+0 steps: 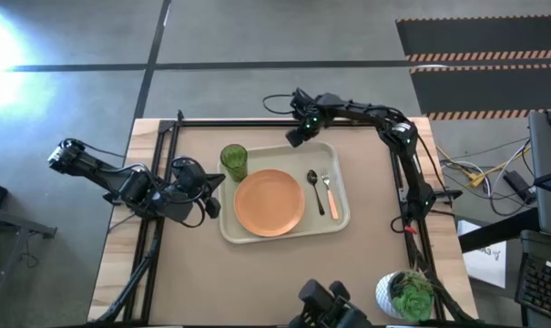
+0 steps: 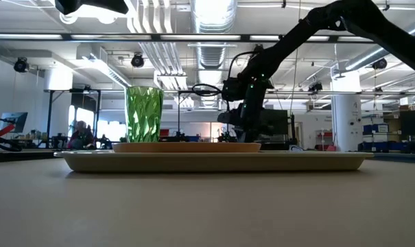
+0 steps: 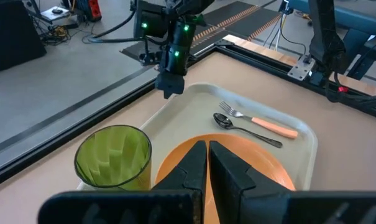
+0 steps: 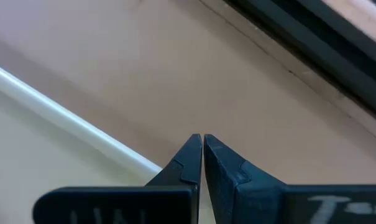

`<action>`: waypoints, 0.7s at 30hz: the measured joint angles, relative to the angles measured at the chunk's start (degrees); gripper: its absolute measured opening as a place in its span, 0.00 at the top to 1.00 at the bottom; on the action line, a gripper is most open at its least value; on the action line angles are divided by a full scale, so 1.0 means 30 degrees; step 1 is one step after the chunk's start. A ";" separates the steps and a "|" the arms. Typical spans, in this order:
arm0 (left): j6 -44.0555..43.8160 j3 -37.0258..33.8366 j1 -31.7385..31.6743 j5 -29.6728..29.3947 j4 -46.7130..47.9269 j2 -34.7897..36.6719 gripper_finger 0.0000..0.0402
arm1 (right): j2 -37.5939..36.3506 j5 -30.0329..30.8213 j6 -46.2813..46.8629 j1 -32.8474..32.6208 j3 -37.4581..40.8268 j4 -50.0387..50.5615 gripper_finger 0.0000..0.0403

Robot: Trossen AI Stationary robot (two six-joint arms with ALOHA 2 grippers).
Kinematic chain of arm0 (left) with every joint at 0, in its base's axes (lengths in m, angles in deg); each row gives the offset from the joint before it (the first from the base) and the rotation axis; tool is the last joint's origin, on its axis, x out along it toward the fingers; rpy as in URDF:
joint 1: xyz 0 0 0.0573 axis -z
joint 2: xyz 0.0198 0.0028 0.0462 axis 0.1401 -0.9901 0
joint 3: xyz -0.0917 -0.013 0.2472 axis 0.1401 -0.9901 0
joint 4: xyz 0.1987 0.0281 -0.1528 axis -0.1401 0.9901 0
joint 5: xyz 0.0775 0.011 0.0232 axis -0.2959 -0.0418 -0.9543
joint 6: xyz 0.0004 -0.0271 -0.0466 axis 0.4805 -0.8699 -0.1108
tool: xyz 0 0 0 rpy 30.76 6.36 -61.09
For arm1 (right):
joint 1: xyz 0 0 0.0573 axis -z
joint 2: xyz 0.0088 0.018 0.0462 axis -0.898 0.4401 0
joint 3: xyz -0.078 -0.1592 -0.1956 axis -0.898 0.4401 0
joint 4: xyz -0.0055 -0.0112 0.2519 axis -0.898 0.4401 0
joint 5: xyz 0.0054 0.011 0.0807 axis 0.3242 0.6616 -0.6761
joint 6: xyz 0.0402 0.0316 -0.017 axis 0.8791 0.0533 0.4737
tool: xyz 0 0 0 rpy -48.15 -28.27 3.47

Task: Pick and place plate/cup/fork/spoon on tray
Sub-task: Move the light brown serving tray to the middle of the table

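Note:
The cream tray [image 1: 339, 219] lies mid-table. On it rest the orange plate [image 1: 269, 202], the green cup [image 1: 233, 161] upright at its far left corner, the dark spoon [image 1: 315, 189] and the orange-handled fork [image 1: 329, 195] side by side at its right. My left gripper [image 1: 219, 182] is shut, just left of the tray, pointing over the plate [image 3: 262, 165] and beside the cup [image 3: 113, 155]. My right gripper [image 1: 293, 138] is shut and points down over the tray's far rim [image 4: 69, 121], holding nothing.
A white pot with a green plant [image 1: 404, 293] stands at the table's near right corner. Black frame rails [image 1: 257, 121] run along the far and side edges. A dark camera mount [image 1: 325, 299] sits at the near edge. Bare tabletop lies near the tray's front.

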 joint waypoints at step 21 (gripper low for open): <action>-0.0016 -0.0036 0.0000 0.0089 -0.0051 -0.0015 1.00 | -0.0080 0.0955 0.0698 -0.1369 0.1638 -0.0645 0.98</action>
